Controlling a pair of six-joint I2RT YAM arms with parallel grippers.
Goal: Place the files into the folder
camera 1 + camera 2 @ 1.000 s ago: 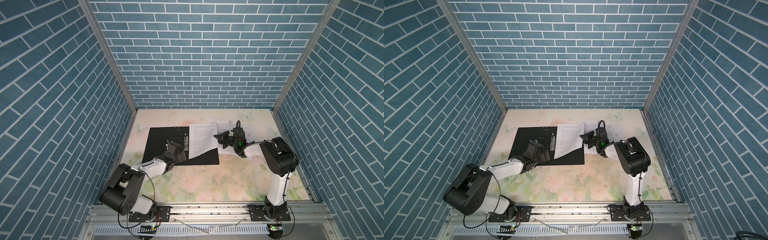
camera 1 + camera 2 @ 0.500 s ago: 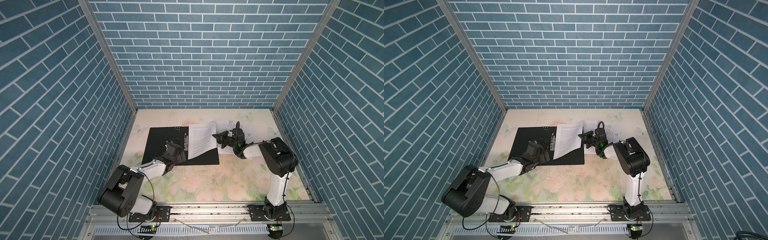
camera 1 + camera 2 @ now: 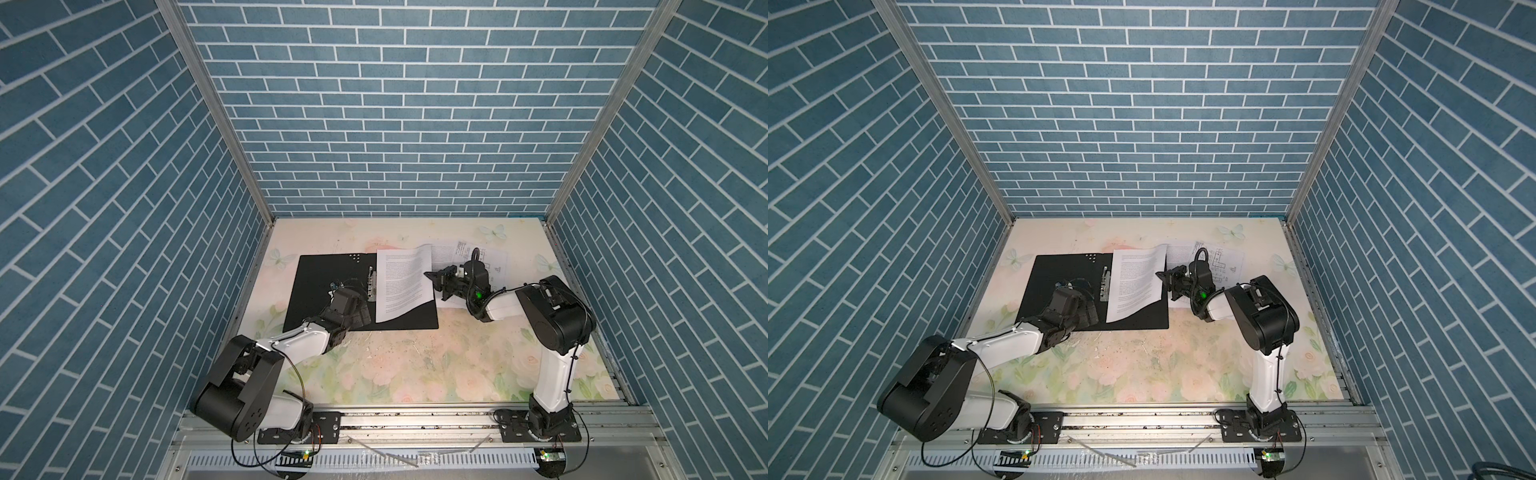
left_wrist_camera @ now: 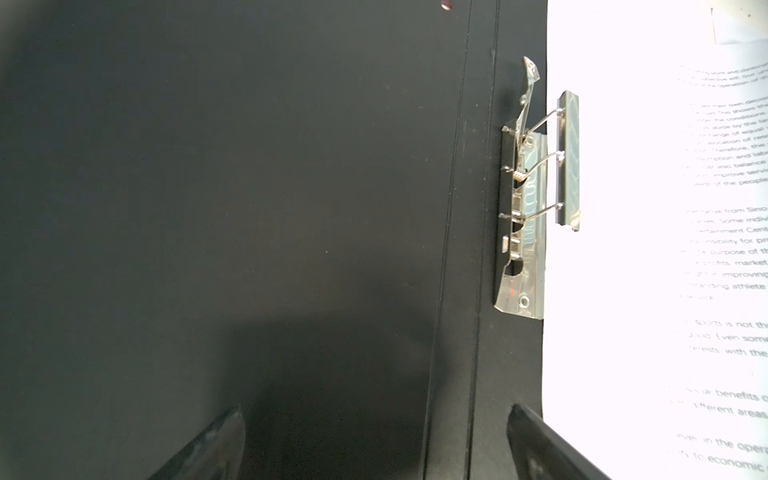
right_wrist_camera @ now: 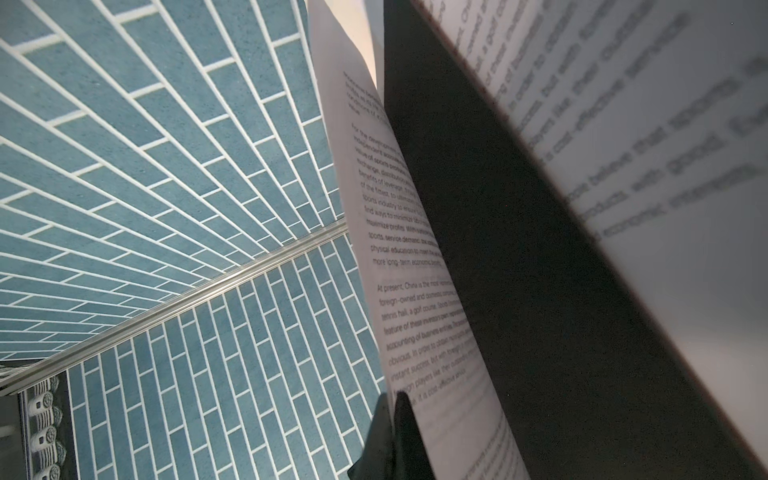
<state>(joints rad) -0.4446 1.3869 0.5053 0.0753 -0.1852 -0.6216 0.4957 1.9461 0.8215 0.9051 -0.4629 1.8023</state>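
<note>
right end effector (image 3: 430,275) pinches sheet (image 3: 405,282) edge, lifted to lay it in folder (image 3: 324,274) | left end effector (image 4: 376,419) spread wide, holds nothing, hovers near clip (image 4: 528,208), maybe to press it

Walled on three sides by blue brick-pattern panels with white mortar lines (image 3: 399,124), joined at upright silver metal corner posts (image 3: 216,108). Below centre, floored with a pale floral-print counter (image 3: 415,365). Edged along the bottom by a silver aluminium rail (image 3: 415,419). Evenly lit.
</note>
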